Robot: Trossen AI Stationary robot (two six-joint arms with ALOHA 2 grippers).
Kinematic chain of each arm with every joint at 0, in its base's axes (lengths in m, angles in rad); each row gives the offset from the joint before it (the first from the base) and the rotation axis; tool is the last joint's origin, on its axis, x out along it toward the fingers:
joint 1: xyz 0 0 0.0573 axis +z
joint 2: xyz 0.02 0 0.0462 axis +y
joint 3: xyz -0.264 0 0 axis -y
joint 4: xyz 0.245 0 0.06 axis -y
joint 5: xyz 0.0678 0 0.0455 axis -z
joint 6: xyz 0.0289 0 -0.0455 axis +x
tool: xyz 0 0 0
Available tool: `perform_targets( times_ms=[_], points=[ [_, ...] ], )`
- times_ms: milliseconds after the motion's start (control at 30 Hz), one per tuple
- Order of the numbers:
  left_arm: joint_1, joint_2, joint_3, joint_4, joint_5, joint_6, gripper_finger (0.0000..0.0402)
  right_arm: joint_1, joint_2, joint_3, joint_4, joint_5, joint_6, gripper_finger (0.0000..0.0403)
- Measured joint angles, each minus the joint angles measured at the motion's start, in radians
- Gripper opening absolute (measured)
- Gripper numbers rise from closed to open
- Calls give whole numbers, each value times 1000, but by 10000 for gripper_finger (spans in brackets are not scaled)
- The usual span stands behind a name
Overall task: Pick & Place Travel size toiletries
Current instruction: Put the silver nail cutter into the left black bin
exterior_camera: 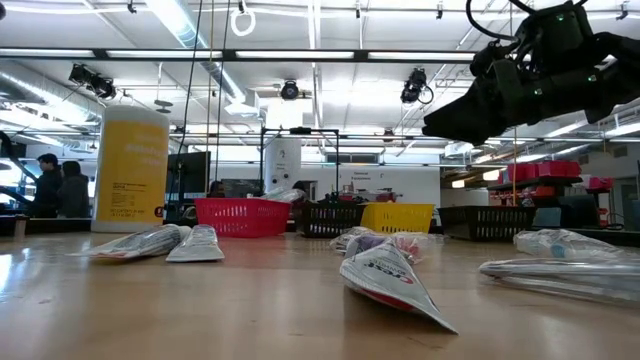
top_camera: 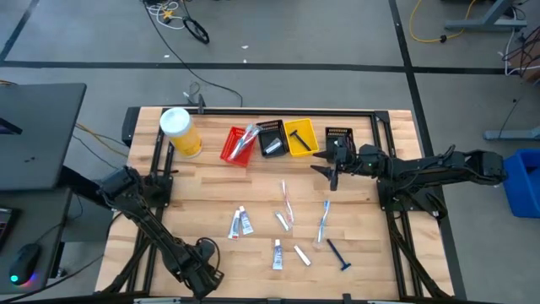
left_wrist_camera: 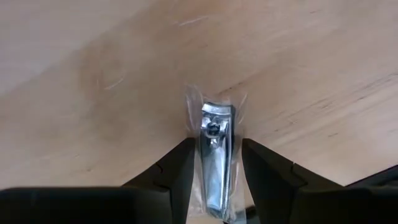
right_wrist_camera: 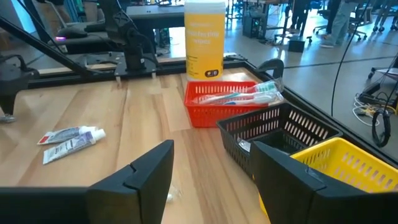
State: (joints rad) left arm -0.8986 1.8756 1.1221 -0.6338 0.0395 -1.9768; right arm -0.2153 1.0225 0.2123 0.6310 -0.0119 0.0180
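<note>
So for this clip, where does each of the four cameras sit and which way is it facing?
High view: overhead, looking straight down on the table; both arms show.
Low view: at tabletop height, looking level across to the room; right gripper overhead.
Left wrist view: pointed down at the wood; left gripper part open around a bagged nail clipper.
Right wrist view: faces across the bins; right gripper open.
Shared: the red bin and the yellow canister appear in high, low and right wrist views.

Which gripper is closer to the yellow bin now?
The right. The right gripper hovers just beside the yellow bin; the left gripper is far away at the table's near edge, about to grasp a wrapped nail clipper.
</note>
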Motion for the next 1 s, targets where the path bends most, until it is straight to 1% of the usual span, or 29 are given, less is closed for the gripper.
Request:
perform_targets(
  times_ms=[67, 133, 267, 367, 467, 567, 667, 767, 900, 933, 1000],
  points=[
    [0, 1, 0, -3, 1, -7, 143, 0, 0, 0, 0, 0, 0, 221],
    [0, 1, -1, -7, 2, -14, 132, 0, 0, 0, 1, 0, -1, 224],
    [0, 1, -2, -14, 4, -30, 95, 0, 0, 0, 1, 0, -3, 229],
    [3, 2, -2, -9, -34, -36, 72, 0, 0, 0, 0, 0, -3, 233],
    [11, 3, -2, -3, -72, -36, 66, 0, 0, 0, 1, -1, -3, 236],
    [31, 4, -3, 1, -136, -18, 76, 0, 0, 0, 1, -1, -4, 238],
    [64, 6, -3, 9, -211, 50, 78, 0, 0, 0, 1, -1, -4, 237],
    [113, 9, 26, -22, -264, 149, 66, 0, 0, 0, 1, -25, -3, 231],
    [184, 15, 99, -101, -412, 314, 61, 0, 0, 0, 1, -52, 1, 223],
    [206, 14, 123, -122, -430, 353, 63, 0, 0, 0, 1, -52, 1, 221],
    [251, 13, 166, -181, -433, 421, 70, 0, 0, 0, 1, -52, 1, 219]
  ],
)
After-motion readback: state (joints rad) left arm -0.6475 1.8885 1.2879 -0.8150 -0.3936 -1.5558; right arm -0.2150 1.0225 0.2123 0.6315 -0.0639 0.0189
